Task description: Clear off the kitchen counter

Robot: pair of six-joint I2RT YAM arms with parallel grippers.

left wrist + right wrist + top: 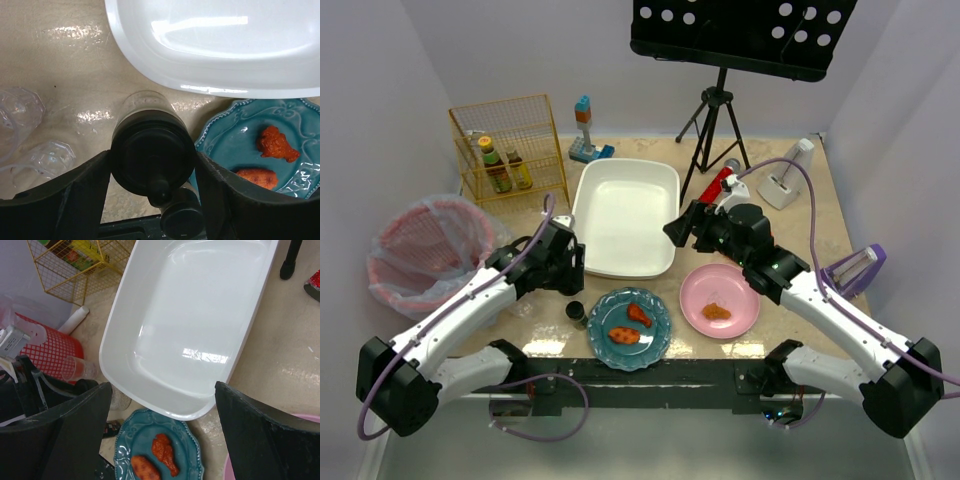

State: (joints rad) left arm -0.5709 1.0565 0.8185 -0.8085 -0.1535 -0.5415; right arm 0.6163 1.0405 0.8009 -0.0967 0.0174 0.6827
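Left claw [152, 167] straddled the black-capped jar [152, 145], grip unclear; right claw [162, 395] gaped wide. A skewed pinch could topple it by the desk's [65, 65] near edge.

The tub [625, 205] is sitting on the kitchen counter [642, 150] behind the left plate [656, 336] and right plate [736, 294] (both carrying food).

Place: a robot lab is posing as a kitchen.
Walls: plain white panels [500, 50] are boxing in the table [790, 205].
Upper centre: a tripod [715, 130] is holding a perforated black board [740, 30].
Lower centre: toy food [638, 314] is lying on a blue plate [603, 312].
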